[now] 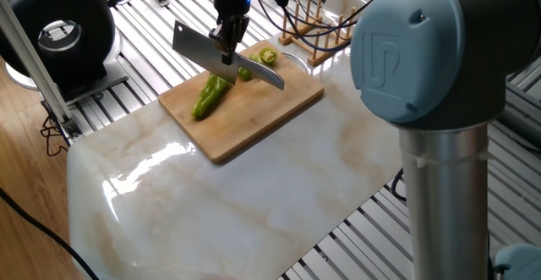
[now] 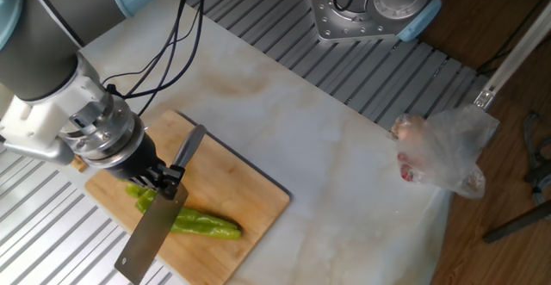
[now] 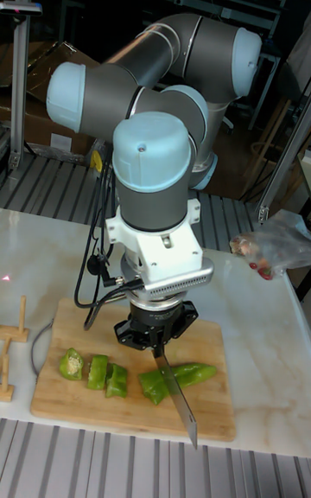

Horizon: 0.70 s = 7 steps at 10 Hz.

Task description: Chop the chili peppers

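A long light-green chili pepper piece (image 1: 209, 97) lies on the wooden cutting board (image 1: 254, 119), with cut chunks (image 1: 268, 57) beyond it. My gripper (image 1: 227, 46) is shut on a knife handle, and the broad blade (image 1: 196, 49) hangs tilted just over the pepper. The other fixed view shows my gripper (image 2: 161, 180) above the pepper (image 2: 204, 226), the blade (image 2: 152, 236) crossing its thick end. In the tall fixed view the blade (image 3: 179, 400) points down at the pepper (image 3: 184, 373), beside three cut pieces (image 3: 96, 371) on the board (image 3: 130, 418).
A wooden rack (image 1: 319, 33) stands behind the board. A black round device (image 1: 62, 33) sits at the far left. A plastic bag with food (image 2: 444, 151) lies at the marble edge. The arm's big blue-capped joint (image 1: 423, 56) fills the near right.
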Each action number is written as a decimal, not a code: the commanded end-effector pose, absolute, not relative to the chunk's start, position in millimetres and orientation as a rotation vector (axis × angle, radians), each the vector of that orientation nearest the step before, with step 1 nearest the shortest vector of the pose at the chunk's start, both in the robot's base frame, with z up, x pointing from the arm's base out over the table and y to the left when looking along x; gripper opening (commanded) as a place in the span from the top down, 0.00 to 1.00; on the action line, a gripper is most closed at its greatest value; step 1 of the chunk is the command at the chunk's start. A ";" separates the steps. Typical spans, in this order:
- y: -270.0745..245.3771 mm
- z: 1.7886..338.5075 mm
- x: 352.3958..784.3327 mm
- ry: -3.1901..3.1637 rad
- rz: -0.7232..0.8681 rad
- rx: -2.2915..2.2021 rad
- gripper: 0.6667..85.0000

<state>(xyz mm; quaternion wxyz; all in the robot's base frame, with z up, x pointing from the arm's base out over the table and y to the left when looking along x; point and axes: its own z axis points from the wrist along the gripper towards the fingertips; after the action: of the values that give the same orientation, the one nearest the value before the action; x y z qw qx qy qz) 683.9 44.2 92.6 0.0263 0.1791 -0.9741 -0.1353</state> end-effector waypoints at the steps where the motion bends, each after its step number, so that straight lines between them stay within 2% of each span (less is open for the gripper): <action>1: 44.4 89.8 683.2 -3.000 -0.415 0.563 0.99; 7: 44.7 78.7 687.1 -3.005 -0.384 0.560 0.99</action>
<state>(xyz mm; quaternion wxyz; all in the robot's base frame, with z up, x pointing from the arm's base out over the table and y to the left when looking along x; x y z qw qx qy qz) 685.3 44.0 80.3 0.0317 0.1829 -0.9748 -0.1241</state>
